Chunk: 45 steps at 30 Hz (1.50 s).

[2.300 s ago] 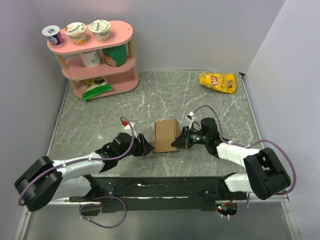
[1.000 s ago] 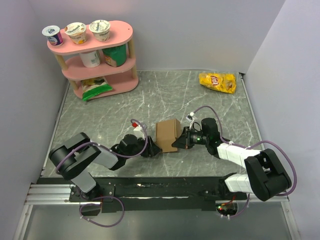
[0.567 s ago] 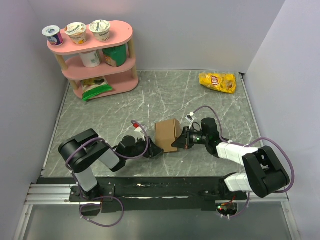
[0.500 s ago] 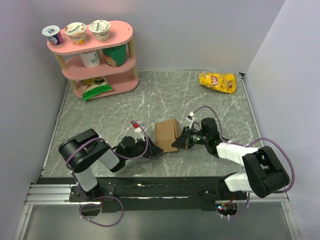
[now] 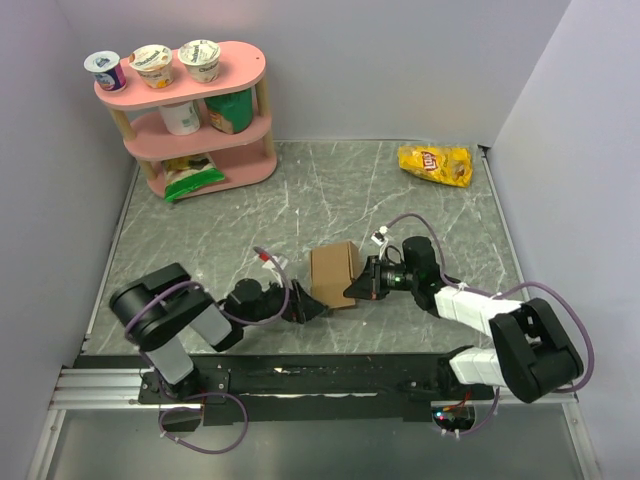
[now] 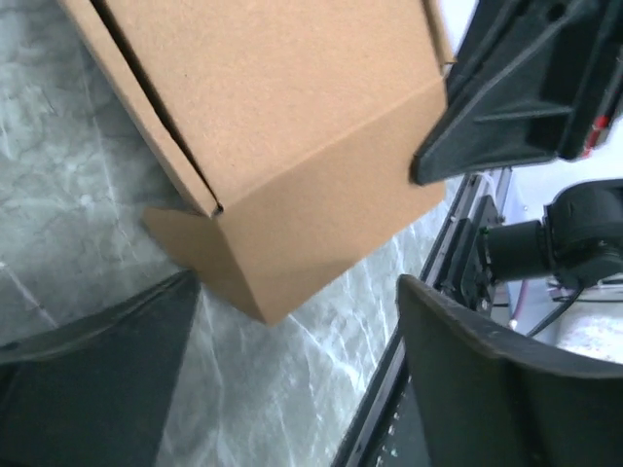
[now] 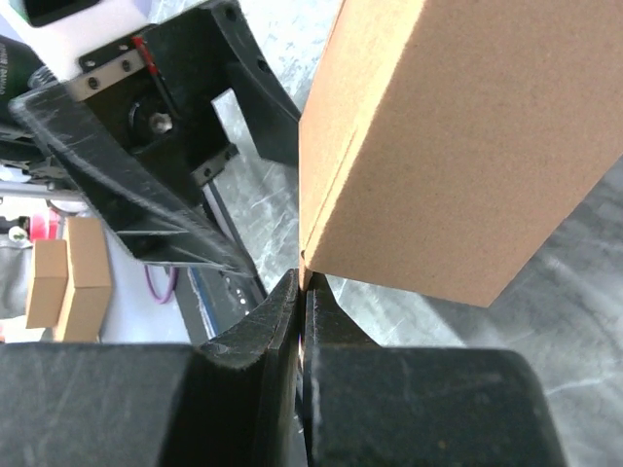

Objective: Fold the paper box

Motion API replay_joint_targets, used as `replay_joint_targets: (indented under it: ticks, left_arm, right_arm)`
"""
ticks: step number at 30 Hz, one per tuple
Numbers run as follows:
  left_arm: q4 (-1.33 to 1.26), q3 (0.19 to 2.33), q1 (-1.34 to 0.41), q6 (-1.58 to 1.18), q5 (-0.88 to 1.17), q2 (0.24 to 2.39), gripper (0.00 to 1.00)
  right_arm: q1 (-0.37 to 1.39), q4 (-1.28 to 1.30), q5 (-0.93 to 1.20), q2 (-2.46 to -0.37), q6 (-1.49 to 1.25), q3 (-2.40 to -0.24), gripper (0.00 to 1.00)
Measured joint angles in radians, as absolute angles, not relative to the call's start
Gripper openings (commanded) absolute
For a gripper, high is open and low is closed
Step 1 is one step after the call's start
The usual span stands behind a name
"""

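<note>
L gripper (image 5: pixel 310 306) sits low on the table (image 5: pixel 300 190) at the near-left corner of the paper box (image 5: pixel 333 272). In its wrist cam we see the jaws spread wide, w/ the box corner poking in between the two dark fingers (image 6: pixel 97 389) and nothing clamped. R gripper (image 5: pixel 352 284) is at the box's right side. Its jaws are pressed together, and its wrist cam seems to show a thin cardboard edge at the box's lower corner pinched between the tips.

We go big to small for the rest:
- Table: grey marbled top, both arms reaching in from the near edge.
- Pink shelf (image 5: pixel 245 70): three tiers, far-left corner, well apart from the box.
- Paper box: plain brown, a squarish shape not fully closed yet, with a flap still sticking out at its near end. It stands approx. mid-table between the two grippers, and we see a flap seam along one side in the L wrist cam.
- Chip bag (image 5: pixel 435 164): yellow, lying flat far right, near the back edge.
- Green bag (image 5: pixel 190 178): on the shelf's bottom tier.
- Yogurt cups (image 5: pixel 152 62): three in a row on the shelf's top tier.
</note>
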<state>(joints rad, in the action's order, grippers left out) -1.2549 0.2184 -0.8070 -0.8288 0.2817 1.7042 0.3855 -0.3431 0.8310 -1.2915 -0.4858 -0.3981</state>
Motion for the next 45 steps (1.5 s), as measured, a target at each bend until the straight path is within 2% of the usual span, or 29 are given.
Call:
replay_joint_targets:
  ticks: [1,2,7,14,17,21,24,28,32,37,45]
  left_arm:
    - [-1.253,0.205,-0.807,-0.825,0.281,1.679,0.99]
    - [-1.251,0.189,-0.805,-0.823,0.279,1.646,0.96]
    - [-1.174,0.121,-0.787,-0.783,0.255,1.393,0.96]
    - [-0.821,0.107,-0.782,-0.667,0.135,0.92,0.96]
    - [-0.681,0.121,-0.782,-0.593,0.062,0.828,0.97]
    - [-0.566,0.141,-0.811,-0.496,-0.041,0.85,0.99]
    - [-0.522,0.16,-0.909,-0.419,-0.138,0.912,0.99]
    - [-0.519,0.18,-1.036,-0.298,-0.221,0.94,0.98]
    - [-0.54,0.18,-1.09,-0.184,-0.245,0.917,0.96]
    - [-0.696,0.139,-1.231,0.019,-0.303,0.917,0.96]
    - [-0.941,0.143,-1.431,0.316,-0.491,1.171,0.96]
  right_arm:
    - [0.385,-0.327,0.829,-1.279,-0.491,-0.398,0.0]
    - [0.385,-0.308,0.826,-1.263,-0.5,-0.4,0.0]
    - [0.372,-0.175,0.812,-1.172,-0.531,-0.428,0.0]
    - [0.313,-0.046,0.845,-1.066,-0.599,-0.46,0.0]
    - [0.301,-0.013,0.865,-1.022,-0.663,-0.459,0.0]
    - [0.289,0.036,0.882,-0.925,-0.757,-0.45,0.0]
    - [0.266,0.062,0.904,-0.838,-0.832,-0.437,0.0]
    - [0.203,0.091,0.952,-0.771,-0.921,-0.403,0.0]
    - [0.117,0.177,1.007,-0.761,-0.954,-0.4,0.0]
    - [0.087,0.312,1.06,-0.745,-0.963,-0.43,0.0]
    - [0.061,0.422,1.163,-0.704,-1.056,-0.479,0.0]
